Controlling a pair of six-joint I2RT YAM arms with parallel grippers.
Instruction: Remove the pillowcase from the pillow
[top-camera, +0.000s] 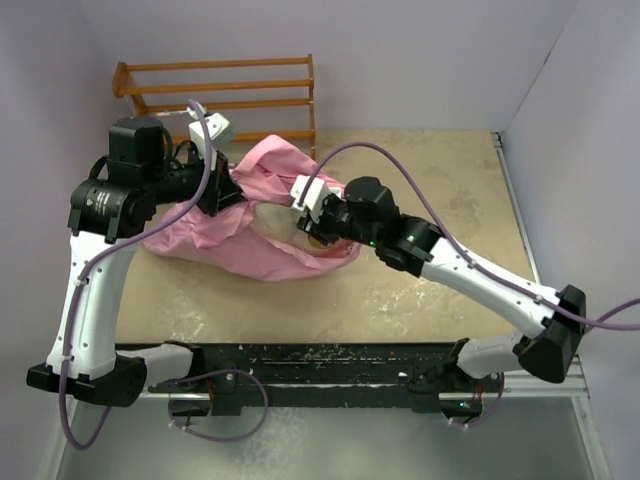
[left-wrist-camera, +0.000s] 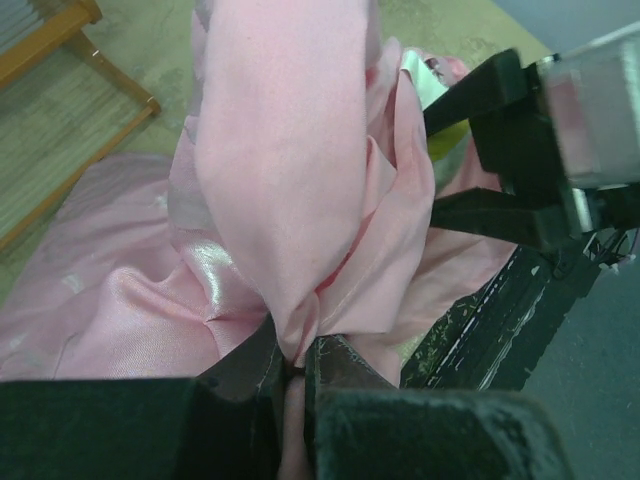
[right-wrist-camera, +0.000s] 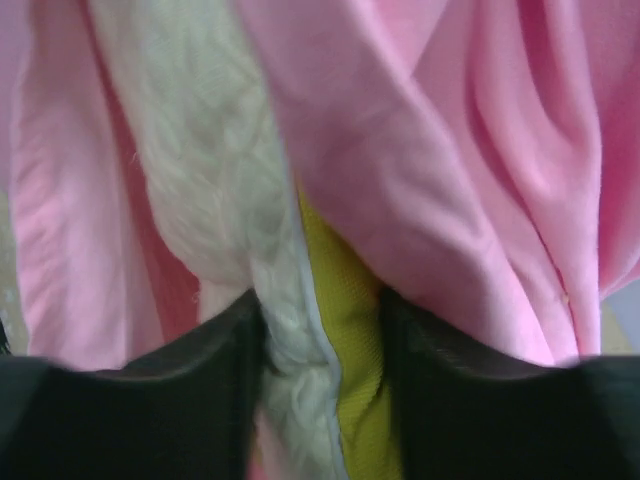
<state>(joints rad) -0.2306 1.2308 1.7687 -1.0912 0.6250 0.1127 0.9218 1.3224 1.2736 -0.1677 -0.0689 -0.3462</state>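
Note:
The pink pillowcase (top-camera: 255, 205) lies crumpled at the middle left of the table and mostly covers the pillow (top-camera: 272, 215), of which only a small cream patch shows. My left gripper (top-camera: 222, 190) is shut on a bunched fold of the pillowcase (left-wrist-camera: 290, 180) and holds it up; the jaws pinch the cloth tightly (left-wrist-camera: 293, 365). My right gripper (top-camera: 312, 222) is closing on the pillow's edge (right-wrist-camera: 300, 340), cream fabric and yellow edging between the fingers, with pink cloth (right-wrist-camera: 450, 180) draped around.
A wooden rack (top-camera: 225, 90) stands at the back left, just behind the cloth. The right arm (left-wrist-camera: 530, 150) shows close by in the left wrist view. White walls bound the table at back and sides.

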